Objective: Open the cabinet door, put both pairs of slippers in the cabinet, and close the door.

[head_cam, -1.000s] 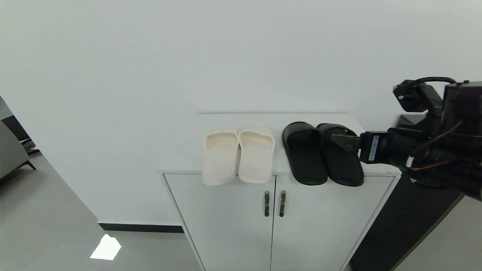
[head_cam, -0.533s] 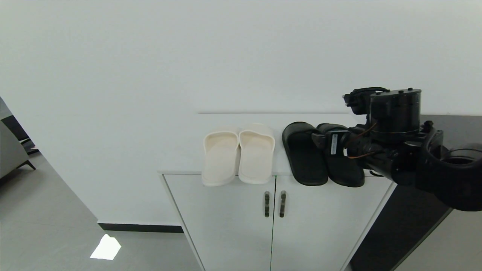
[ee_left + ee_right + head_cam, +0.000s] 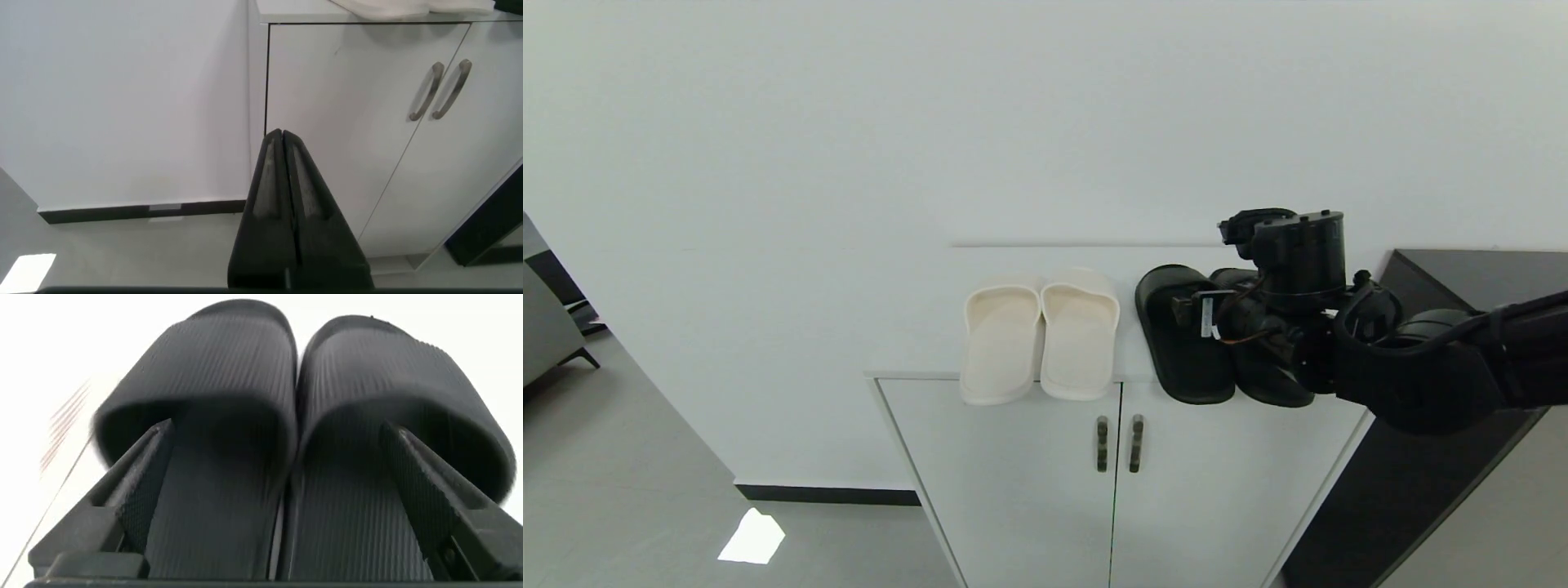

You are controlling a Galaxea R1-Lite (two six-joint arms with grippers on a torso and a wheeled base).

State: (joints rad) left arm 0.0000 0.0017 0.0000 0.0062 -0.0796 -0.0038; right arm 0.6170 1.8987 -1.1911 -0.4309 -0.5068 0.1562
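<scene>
Black slippers [image 3: 237,474] just before right gripper [image 3: 278,429]

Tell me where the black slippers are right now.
Head view, right side: the black ribbed rubber slippers sit on the white cabinet top, just right of the cream slippers, heels overhanging the front edge, with the open right gripper at them.

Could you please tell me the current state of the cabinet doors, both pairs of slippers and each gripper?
cabinet doors: both shut.
white slippers: lying side by side on the cabinet top, ungripped.
right gripper: open, fingers either side of the black pair.
black slippers: lying side by side on the cabinet top, one of those fingers at each opening.
left gripper: shut, empty.
</scene>
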